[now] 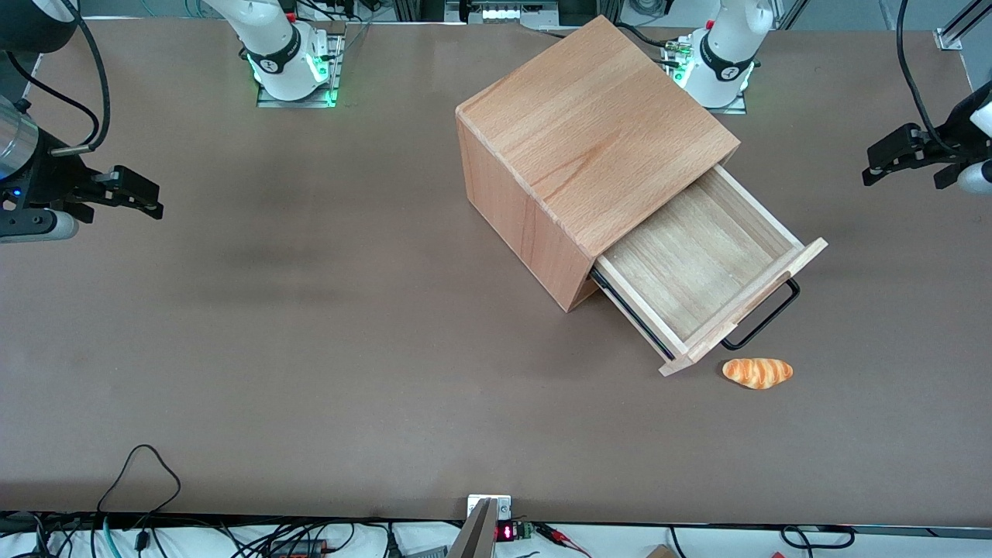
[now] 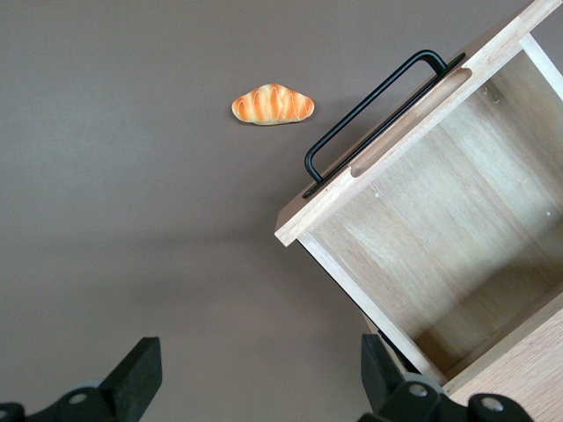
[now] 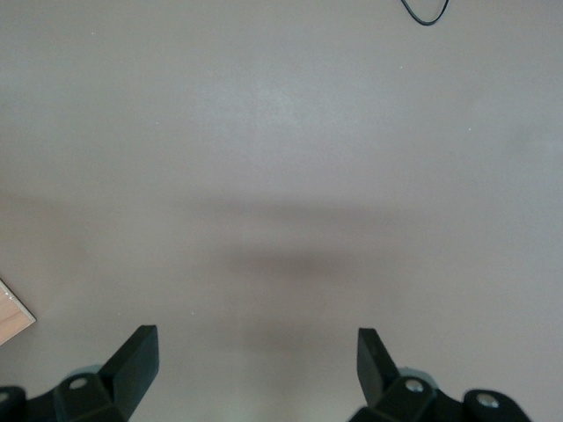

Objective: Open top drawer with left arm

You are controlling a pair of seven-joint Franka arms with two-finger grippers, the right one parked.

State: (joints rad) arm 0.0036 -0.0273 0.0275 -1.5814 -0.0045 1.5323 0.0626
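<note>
Nearest the front camera among the objects lies a bread roll [image 1: 758, 373], orange with pale stripes, resting on the brown table [image 1: 310, 349] just beside the drawer's front corner and apart from it. At the working arm's end of the table we see the gripper [image 1: 891, 164] held above the tabletop, well apart from the drawer and touching nothing. Its two black fingers [image 2: 141, 374] stand wide apart with only bare table between them, as the wrist view shows. Outward from the gripper, the left arm [image 1: 973, 124] carries black cables, and its white base [image 1: 725, 54] stands at the table edge farthest from the front camera, just beside the cabinet [image 1: 589, 132]. We note that the top drawer [image 1: 697, 271] is pulled well out of the cabinet, its pale plank bottom exposed and holding nothing. Its flat wooden front faces the working arm's end of the table at a slant. A long black bar handle [image 1: 767, 314] runs along that front; in the wrist view the handle [image 2: 378, 110] stands clear of the wood, with the roll [image 2: 273, 105] lying near it on the table.
</note>
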